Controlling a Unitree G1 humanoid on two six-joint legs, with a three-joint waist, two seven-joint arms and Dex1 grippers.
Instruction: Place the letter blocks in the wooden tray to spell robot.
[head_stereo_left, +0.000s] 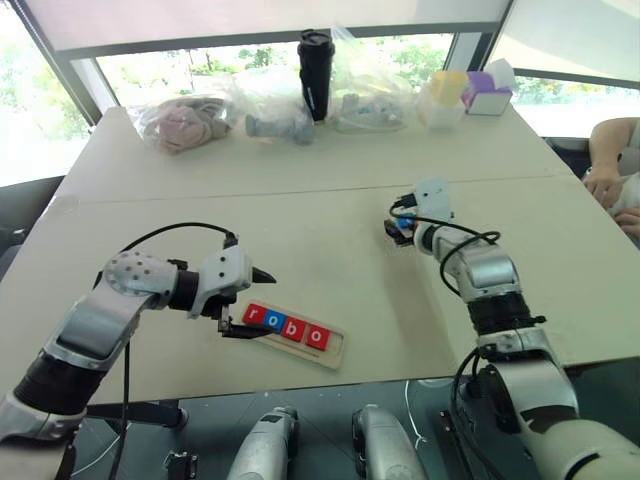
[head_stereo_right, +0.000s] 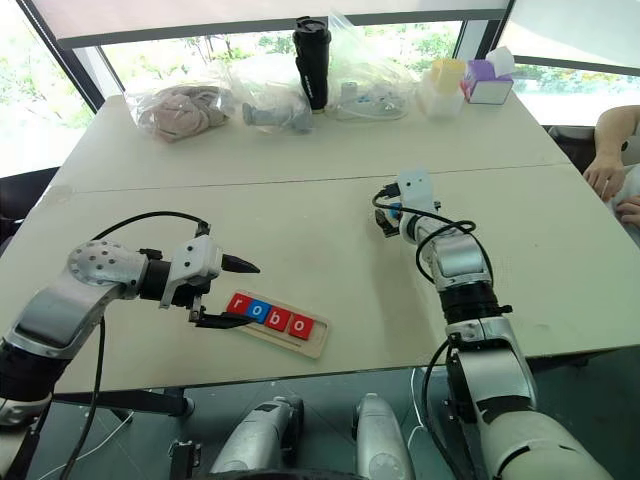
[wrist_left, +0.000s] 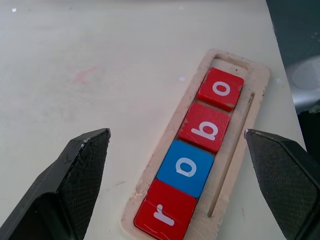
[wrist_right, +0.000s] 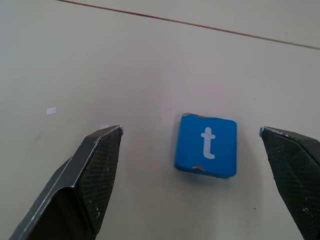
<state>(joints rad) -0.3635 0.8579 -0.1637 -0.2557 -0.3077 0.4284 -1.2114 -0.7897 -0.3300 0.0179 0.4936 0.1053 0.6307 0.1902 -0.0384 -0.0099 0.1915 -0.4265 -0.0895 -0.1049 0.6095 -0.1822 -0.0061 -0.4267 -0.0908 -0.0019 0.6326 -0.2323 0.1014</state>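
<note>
Left wrist view showed four letter blocks (wrist_left: 199, 151) in the wooden tray (wrist_left: 256, 82); a fifth, blue t block (wrist_right: 206, 145), lay between the spread right gripper (wrist_right: 190, 135); left gripper (wrist_left: 177, 132) gaped empty.

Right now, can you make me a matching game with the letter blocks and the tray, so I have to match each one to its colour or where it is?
Things:
1. r block
2. first o block
3. t block
4. wooden tray

Descriptions:
A. blue, lying alone on the table between the open fingers of the right gripper
B. light wood, holding four blocks, with one end space empty
C. red, at the start of the row in the tray
D. blue, in the tray between two red blocks

Pairs: 1-C, 2-D, 3-A, 4-B
</note>
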